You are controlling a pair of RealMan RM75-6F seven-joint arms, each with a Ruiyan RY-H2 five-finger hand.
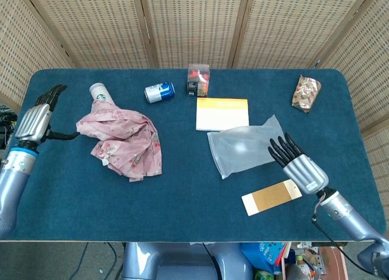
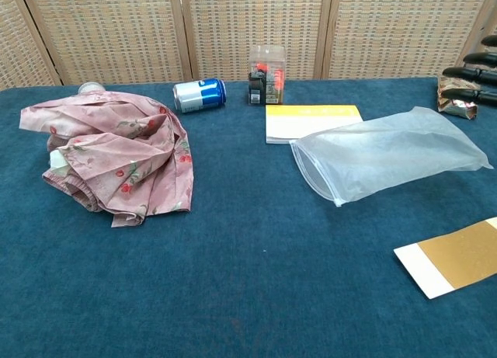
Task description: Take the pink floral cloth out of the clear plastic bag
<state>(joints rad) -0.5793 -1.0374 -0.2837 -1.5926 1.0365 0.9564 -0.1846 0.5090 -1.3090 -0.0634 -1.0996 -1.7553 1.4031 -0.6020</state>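
The pink floral cloth (image 1: 124,140) (image 2: 116,168) lies crumpled on the blue table, left of centre, outside the bag. The clear plastic bag (image 1: 243,147) (image 2: 384,154) lies flat and empty at centre right, its mouth toward the left. My left hand (image 1: 37,117) hovers open at the table's left edge, apart from the cloth. My right hand (image 1: 296,161) is open with fingers spread, just right of the bag's closed end; only its fingertips (image 2: 475,71) show at the right edge of the chest view.
A yellow and white pad (image 1: 222,113) lies behind the bag. A blue can (image 1: 159,92), a white cup (image 1: 99,93), a small clear box (image 1: 198,79) and a snack packet (image 1: 306,92) sit toward the back. A gold card (image 1: 271,197) lies near the front right.
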